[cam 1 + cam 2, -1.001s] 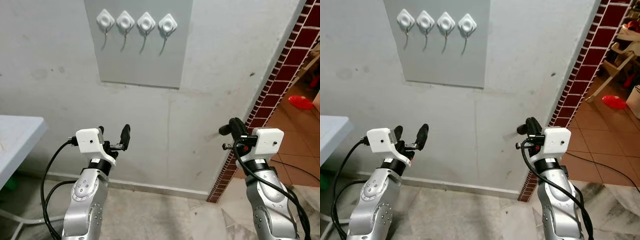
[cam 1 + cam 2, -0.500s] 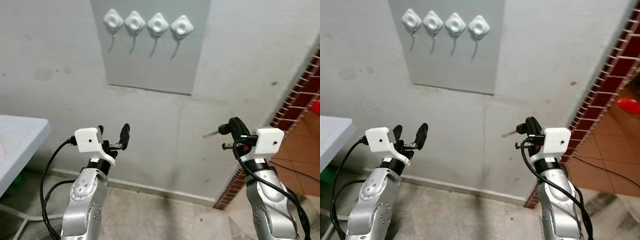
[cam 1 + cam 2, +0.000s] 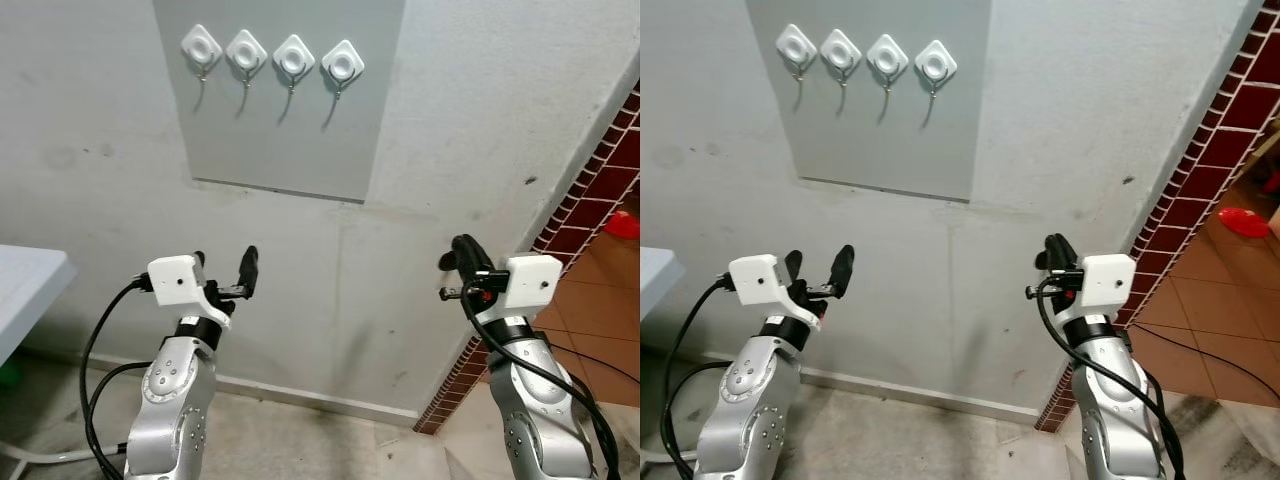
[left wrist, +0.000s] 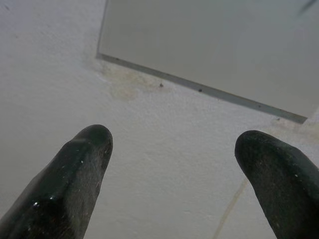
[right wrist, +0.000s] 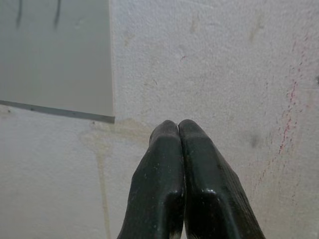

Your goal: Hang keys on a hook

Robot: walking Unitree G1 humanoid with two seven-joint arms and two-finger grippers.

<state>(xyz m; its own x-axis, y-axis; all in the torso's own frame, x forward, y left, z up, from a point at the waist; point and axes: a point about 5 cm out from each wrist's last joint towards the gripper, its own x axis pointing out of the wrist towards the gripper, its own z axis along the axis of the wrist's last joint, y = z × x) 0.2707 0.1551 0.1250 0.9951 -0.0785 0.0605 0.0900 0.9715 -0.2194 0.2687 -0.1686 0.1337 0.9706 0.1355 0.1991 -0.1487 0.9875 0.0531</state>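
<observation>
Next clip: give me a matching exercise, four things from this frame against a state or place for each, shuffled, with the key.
Things:
1. left gripper
2. right gripper
3. hooks
4. table

States or places:
A. fingers pressed together
B. row of four on the grey panel
C. fingers spread apart
D. at the robot's far left, beside the wall

Pairs: 1-C, 2-A, 3-B, 4-D

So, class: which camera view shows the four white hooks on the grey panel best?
The left eye view: all four hooks sit whole on the grey panel. The right eye view shows the same row, nearer its edge. The left and right wrist views catch the panel's lower edge and faint dark streaks.
</observation>
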